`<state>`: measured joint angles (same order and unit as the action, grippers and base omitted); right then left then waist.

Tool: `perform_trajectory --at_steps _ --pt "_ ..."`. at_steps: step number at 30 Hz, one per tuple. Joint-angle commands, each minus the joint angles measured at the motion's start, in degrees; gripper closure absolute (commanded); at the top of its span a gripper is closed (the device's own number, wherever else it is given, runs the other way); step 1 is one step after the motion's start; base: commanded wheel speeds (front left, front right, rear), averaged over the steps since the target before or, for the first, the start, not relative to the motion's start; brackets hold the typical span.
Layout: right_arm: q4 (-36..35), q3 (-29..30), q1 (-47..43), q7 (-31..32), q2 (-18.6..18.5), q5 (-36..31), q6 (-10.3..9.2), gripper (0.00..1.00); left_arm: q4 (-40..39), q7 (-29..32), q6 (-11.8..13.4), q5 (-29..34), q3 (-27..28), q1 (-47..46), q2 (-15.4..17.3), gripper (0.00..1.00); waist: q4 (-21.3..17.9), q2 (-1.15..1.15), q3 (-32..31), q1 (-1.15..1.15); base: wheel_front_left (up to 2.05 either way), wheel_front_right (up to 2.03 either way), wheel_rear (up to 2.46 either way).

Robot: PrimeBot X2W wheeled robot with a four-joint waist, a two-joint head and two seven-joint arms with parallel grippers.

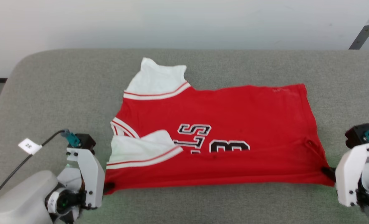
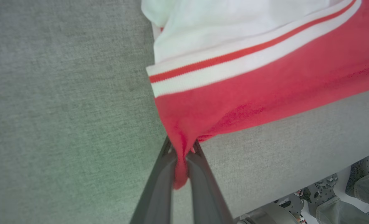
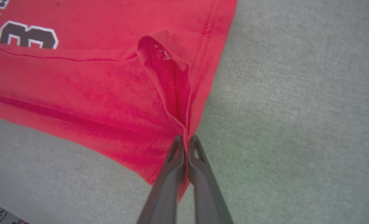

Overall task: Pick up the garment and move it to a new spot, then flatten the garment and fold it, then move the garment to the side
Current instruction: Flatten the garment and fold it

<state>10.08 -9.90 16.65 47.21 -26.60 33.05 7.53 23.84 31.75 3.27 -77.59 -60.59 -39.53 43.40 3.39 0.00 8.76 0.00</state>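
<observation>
The red garment (image 1: 221,137) lies spread sideways on the grey cushioned surface, neck end to the left, hem to the right, black lettering partly folded under. Its near edge is pulled taut between both grippers. My left gripper (image 1: 108,186) is shut on the garment's near left corner (image 2: 181,155), below a white sleeve (image 2: 221,28) with red stripe trim. My right gripper (image 1: 329,171) is shut on the near right hem corner (image 3: 184,130), where the cloth puckers into a fold. The other white sleeve (image 1: 156,77) lies at the far left.
The grey cushioned surface (image 1: 63,93) extends well beyond the garment on all sides, with its rounded far edge against a pale wall. A cable with a white tag (image 1: 29,146) runs along my left arm. Below the near edge, robot parts and a person's legs (image 2: 358,193) show.
</observation>
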Motion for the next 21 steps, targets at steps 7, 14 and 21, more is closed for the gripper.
perform_trajectory --at_steps 7,14,21 --pt "-5.81 3.48 -7.47 3.53 -1.46 0.15 -0.08 1.00 -10.33 0.45 6.12 -0.23 -0.54 4.33 4.60 1.00 0.28 0.00 -2.05 0.00 0.00 0.00 0.00" --pt "-6.63 4.72 -11.20 3.16 2.12 -1.31 -0.08 1.00 -12.30 0.03 8.08 -1.50 -1.39 7.97 3.62 1.00 -0.08 0.00 -2.66 0.00 0.00 0.00 0.00" --pt "-5.59 2.61 -11.50 1.02 3.58 -1.84 -0.07 0.30 -9.47 -0.75 7.67 -2.11 -1.21 8.34 1.64 0.00 -0.29 0.00 -2.97 0.00 0.00 0.00 0.00"
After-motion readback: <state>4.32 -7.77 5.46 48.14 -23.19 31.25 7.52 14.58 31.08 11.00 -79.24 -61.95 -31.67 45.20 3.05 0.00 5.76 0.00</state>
